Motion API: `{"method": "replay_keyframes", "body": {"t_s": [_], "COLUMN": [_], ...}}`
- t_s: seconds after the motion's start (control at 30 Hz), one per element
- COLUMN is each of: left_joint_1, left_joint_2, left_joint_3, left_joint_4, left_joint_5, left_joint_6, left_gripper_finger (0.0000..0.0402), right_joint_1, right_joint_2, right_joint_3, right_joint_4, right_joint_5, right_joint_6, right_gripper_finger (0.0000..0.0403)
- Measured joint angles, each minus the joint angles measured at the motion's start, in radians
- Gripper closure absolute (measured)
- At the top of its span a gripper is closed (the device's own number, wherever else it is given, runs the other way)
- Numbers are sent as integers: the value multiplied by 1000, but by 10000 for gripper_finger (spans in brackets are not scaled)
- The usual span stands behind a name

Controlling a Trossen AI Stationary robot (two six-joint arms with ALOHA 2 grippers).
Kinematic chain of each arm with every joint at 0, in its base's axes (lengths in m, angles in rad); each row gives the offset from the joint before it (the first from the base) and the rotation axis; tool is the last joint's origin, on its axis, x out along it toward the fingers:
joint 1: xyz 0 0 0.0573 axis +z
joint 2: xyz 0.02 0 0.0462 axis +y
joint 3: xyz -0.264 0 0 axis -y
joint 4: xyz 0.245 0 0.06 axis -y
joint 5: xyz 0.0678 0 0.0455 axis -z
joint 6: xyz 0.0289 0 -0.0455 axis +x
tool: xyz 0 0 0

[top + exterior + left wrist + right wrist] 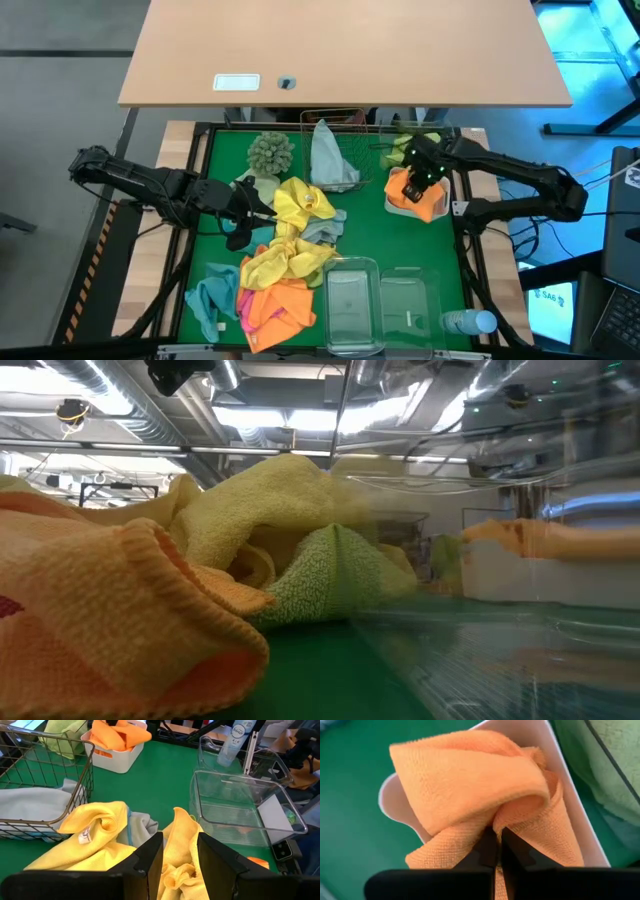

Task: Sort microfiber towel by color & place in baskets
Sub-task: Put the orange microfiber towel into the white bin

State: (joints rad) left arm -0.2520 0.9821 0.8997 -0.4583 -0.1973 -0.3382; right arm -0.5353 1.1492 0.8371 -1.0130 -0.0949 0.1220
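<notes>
A heap of towels lies mid-table: yellow ones (pixel 300 205), orange (pixel 280 305), teal (pixel 212 295) and pink (pixel 243 300). My left gripper (pixel 262 210) is at the heap's left side, open, its fingers over a yellow towel (pixel 178 855). My right gripper (pixel 420 178) is at the far right, shut on an orange towel (pixel 470 775) that lies in a white tray (pixel 400 208). The copper wire basket (pixel 345 125) holds a pale grey-blue towel (pixel 330 160). A lime green towel (pixel 418 145) lies behind the tray. My left gripper (pixel 180 842) is seen with the yellow fold showing in the gap of its open fingers; I cannot tell whether they touch it. My right gripper (pixel 498 832) pinches a fold of the orange towel (pixel 520 820) between its two fingers, from above. The towel rests bunched in the white tray (pixel 560 765) and spills over its rim.
Two clear tubs (pixel 350 300) (pixel 410 300) stand at the near edge, with a blue-capped bottle (pixel 468 322) lying to their right. A shaggy sage-green ball (pixel 270 152) sits left of the wire basket. Bare green mat shows between the heap and the white tray.
</notes>
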Motion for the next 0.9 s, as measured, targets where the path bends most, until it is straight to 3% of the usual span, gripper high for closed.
{"method": "replay_keyframes", "body": {"t_s": [0.43, 0.6, 0.9], "left_joint_1": [0, 0, 0], "left_joint_2": [0, 0, 0], "left_joint_3": [0, 0, 0], "left_joint_4": [0, 0, 0], "left_joint_5": [0, 0, 1], "left_joint_6": [0, 0, 0], "left_gripper_finger": [286, 286, 286], "right_joint_1": [145, 142, 142], "right_joint_2": [172, 233, 234], "right_joint_3": [0, 0, 0], "right_joint_4": [-16, -14, -18], "right_joint_5": [206, 218, 208], "right_joint_6": [1, 0, -17], "right_gripper_finger": [398, 385, 369]}}
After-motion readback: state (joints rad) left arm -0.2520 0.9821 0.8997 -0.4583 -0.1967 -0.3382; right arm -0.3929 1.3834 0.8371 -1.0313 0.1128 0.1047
